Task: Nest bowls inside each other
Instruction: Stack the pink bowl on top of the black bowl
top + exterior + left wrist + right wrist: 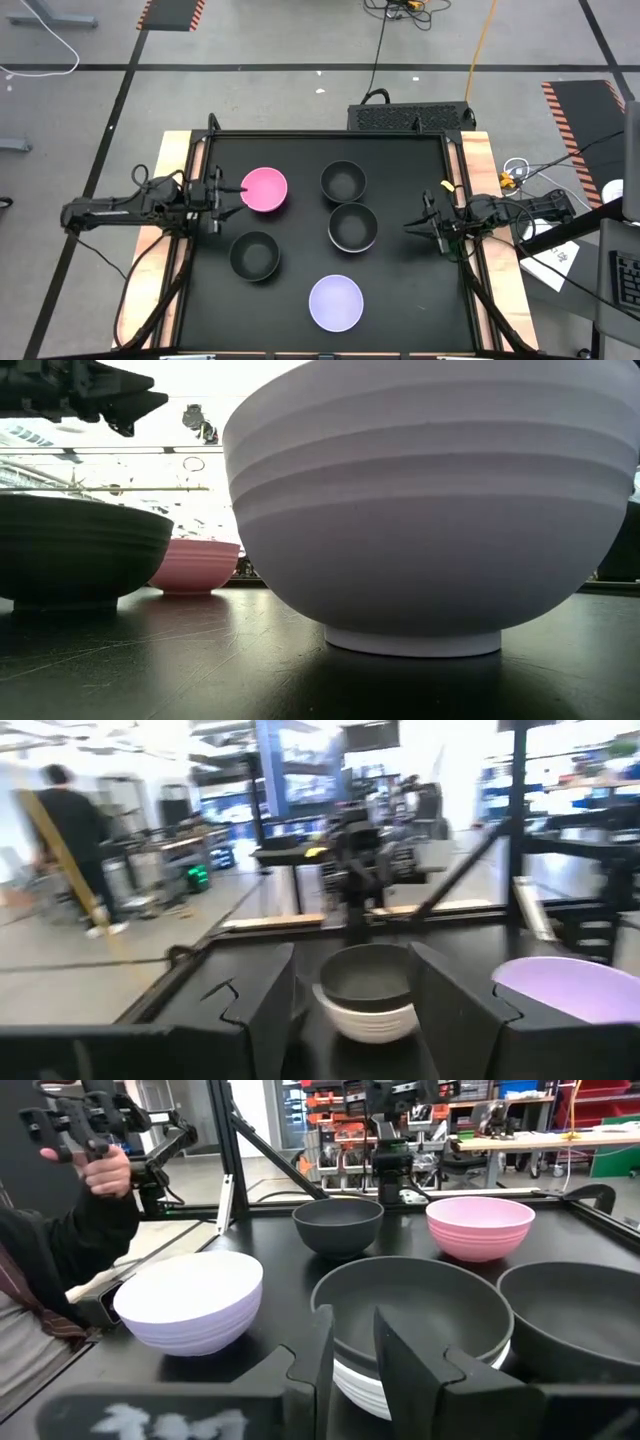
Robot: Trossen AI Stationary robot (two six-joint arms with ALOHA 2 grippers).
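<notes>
resting apart on the black table (400, 290), four bowls, plus a black bowl (352, 226) nested in white, both grippers' fingers open, empty

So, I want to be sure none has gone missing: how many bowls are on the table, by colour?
Black bowls: 3 (one sits inside the white one)
Pink bowl: 1
White bowl: 1
Lavender bowl: 1
Total: 6 bowls
</notes>
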